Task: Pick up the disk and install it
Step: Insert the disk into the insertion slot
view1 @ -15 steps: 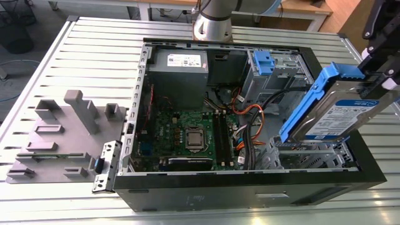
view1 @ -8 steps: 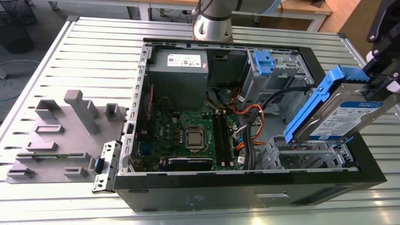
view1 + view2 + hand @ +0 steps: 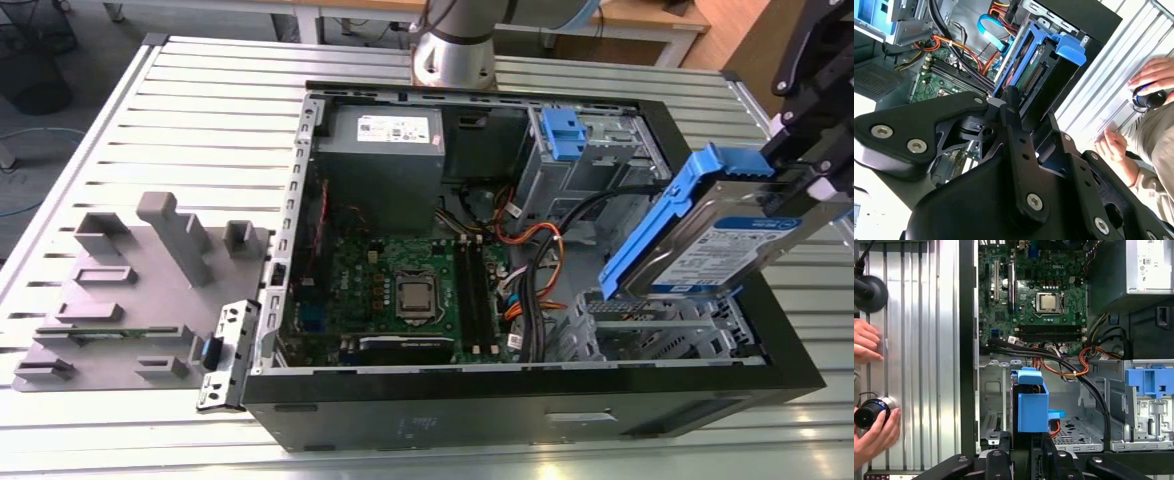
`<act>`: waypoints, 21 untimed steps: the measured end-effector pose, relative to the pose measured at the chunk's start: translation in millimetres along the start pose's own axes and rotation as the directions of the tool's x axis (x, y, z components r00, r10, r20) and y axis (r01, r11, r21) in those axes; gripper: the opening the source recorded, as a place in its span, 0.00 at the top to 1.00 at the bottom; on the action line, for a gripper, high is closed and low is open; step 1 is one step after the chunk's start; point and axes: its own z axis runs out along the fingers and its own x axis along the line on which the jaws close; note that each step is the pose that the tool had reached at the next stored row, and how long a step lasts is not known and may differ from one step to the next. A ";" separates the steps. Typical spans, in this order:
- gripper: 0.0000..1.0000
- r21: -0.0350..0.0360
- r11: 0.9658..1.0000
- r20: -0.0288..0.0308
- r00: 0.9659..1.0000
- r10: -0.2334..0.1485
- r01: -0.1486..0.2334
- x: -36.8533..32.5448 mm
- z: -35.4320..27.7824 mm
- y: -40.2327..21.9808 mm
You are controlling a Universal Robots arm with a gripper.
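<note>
The disk is a silver drive with a blue-and-white label, framed by a blue plastic carrier. It hangs tilted above the end of the open computer case on the exterior view's right. My black gripper is shut on its upper end. In both wrist views the disk sticks out from between the fingers of my gripper. Below it sits a perforated metal drive cage.
Inside the case lie a green motherboard, a grey power-supply box, cable bundles and a blue bracket in the far bay. A grey fixture stands on the slatted table. A person's hands rest beside the case.
</note>
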 end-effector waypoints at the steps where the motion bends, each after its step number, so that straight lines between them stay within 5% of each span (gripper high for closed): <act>1: 0.65 0.000 1.000 0.001 1.000 0.000 0.000 0.1 1.8 0.0; 21: 0.65 -0.001 1.000 0.001 1.000 -0.014 0.014 2.2 12.1 0.8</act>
